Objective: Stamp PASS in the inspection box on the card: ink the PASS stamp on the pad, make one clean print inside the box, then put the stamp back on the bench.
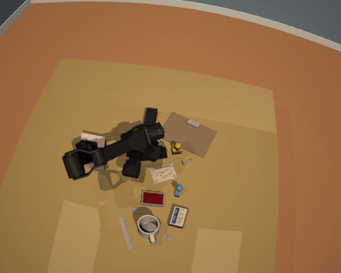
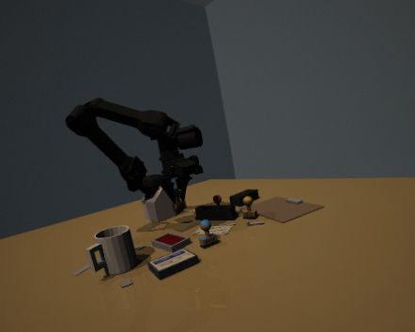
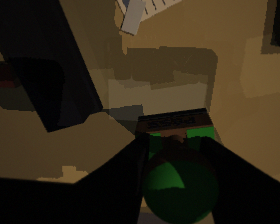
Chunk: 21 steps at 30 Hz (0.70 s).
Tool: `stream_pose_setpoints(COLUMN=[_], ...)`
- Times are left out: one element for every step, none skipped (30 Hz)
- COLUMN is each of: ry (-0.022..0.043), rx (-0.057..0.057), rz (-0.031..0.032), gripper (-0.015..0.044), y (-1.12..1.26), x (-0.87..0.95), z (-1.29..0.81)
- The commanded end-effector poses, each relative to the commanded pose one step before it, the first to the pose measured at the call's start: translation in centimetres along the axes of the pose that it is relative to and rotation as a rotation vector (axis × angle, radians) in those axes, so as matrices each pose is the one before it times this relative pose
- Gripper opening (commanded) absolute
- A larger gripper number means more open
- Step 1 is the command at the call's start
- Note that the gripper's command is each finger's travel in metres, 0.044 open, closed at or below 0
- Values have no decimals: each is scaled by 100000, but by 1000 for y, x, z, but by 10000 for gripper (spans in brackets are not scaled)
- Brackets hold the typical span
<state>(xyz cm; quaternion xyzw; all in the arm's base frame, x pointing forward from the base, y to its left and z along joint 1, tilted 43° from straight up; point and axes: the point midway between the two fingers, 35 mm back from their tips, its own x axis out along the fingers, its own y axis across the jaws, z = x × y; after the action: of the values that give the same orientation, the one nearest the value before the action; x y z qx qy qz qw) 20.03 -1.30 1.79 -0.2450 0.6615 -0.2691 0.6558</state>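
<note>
The PASS stamp (image 3: 177, 165), the one with the green knob, is pinched in the pincer (image 3: 173, 150), whose dark fingers close on either side of the knob so the flat base faces down toward the table (image 2: 315, 263). In the wrist view it appears to hang just above the surface, though contact cannot be told.

From near to far in the exterior view, a mug (image 2: 115, 249) and a blue-labelled box (image 2: 174, 263) stand nearest, then the red ink pad (image 2: 171, 242), probably the next target. The card (image 1: 163, 173) lies just behind it, with a blue-knobbed stamp (image 2: 207, 233) beside it. A yellow-knobbed stamp (image 2: 248, 207) and a red-knobbed stamp (image 2: 217, 199) stand farther back, with a clipboard (image 2: 288, 208) beyond them. Those 3 stamps are decoys to avoid.
</note>
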Motion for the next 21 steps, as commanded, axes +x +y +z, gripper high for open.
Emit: stream_pose_setpoints(ry=[-161, 3, 3, 3, 3, 3, 3, 3, 3, 3, 3, 3, 3, 3, 3, 3, 3, 3, 3, 3, -3], rx=[624, 1, 1, 1, 1, 1, 1, 1, 1, 1, 1, 1, 1, 1, 1, 1, 1, 1, 1, 1, -8], rz=[385, -2, -3, -3, -3, -3, -3, -3, -4, -4, -4, -4, -4, -4, -4, -4, -5, -5, -5, -5, 46], gripper=[0, 0, 0, 0, 0, 0, 0, 0, 0, 0, 0, 0, 0, 0, 0, 0, 0, 0, 0, 0, 0], y=[28, -3, -3, -3, -3, -3, -3, -3, -3, -4, -4, -4, -4, -4, -4, -4, -4, -4, -4, -4, -44], x=[-353, -49, -49, -49, -49, -49, -49, -49, -49, -49, -49, -49, -49, -49, -45, -45, -45, -45, -45, -45, -14], z=[76, -5, -6, -6, -6, -6, -6, -6, -6, -6, -6, -7, -7, -7, -6, -6, -6, -7, -7, -7, 83])
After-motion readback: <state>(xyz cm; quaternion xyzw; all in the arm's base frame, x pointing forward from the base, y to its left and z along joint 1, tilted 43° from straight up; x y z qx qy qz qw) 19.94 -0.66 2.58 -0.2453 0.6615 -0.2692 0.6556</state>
